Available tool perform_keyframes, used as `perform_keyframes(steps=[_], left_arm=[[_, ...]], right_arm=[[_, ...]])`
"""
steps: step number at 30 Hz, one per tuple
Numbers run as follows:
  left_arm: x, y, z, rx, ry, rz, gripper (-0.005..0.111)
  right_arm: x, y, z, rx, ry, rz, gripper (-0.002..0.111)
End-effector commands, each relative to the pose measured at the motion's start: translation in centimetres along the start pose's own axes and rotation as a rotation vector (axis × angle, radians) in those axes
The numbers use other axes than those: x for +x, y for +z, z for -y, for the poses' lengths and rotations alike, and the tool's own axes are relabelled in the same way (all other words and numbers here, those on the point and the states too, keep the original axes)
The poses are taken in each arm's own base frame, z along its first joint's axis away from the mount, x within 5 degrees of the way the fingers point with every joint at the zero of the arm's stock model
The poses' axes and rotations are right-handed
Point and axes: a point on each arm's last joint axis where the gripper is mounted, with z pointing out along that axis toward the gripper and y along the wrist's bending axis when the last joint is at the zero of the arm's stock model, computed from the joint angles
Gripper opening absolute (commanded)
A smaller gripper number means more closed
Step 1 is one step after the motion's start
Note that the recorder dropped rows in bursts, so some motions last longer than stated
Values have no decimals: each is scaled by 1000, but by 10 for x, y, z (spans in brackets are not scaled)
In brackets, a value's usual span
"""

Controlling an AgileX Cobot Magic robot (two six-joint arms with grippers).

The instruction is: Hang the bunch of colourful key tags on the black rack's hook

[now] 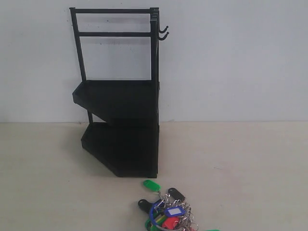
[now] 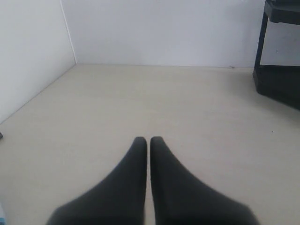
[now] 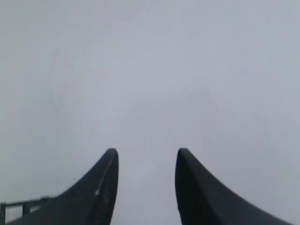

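The colourful key tag bunch (image 1: 167, 210) lies on the beige table near the front edge, just right of centre in the exterior view. Behind it stands the black rack (image 1: 119, 98), with two small hooks (image 1: 163, 32) at its upper right. Neither gripper shows in the exterior view. My left gripper (image 2: 148, 140) is shut with nothing in it, low over bare table, and the rack's edge (image 2: 276, 61) shows off to one side. My right gripper (image 3: 146, 157) is open and empty, facing the white wall. A bit of the rack's crossbar (image 3: 23, 204) shows beside one finger.
A white wall (image 1: 231, 62) stands behind the rack. A white side wall (image 2: 28, 51) bounds the table on the left arm's side. The beige tabletop (image 1: 240, 159) spreads to both sides of the rack.
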Motion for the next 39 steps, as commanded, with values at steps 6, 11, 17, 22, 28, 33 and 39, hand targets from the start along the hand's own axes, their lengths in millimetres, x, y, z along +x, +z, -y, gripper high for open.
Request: perform_keyframes(steps=[6,11,17,22,28,33,39], left_arm=[[-1,0,0,5,-5,7,4],[-1,0,0,5,-5,7,4],[-1,0,0,4,-5,4,4],[-1,0,0,4,-5,4,4],[-1,0,0,5,-5,8,4],[-1,0,0,5,-5,8,4],[-1,0,0,5,-5,8,4]], right_arm=[[-80,78,-14,77,2,-263,39],[-33,119,-5,200,-14,-1005,39],[82,130,-9,-5,174,-1739,39],[154,156,-15,-136,454,-1713,39],[186,167,2,16,400,-1615,39],[190,168,-2,-105,377,-1606,39],[205,164,-27,-323,386,-1629,39]])
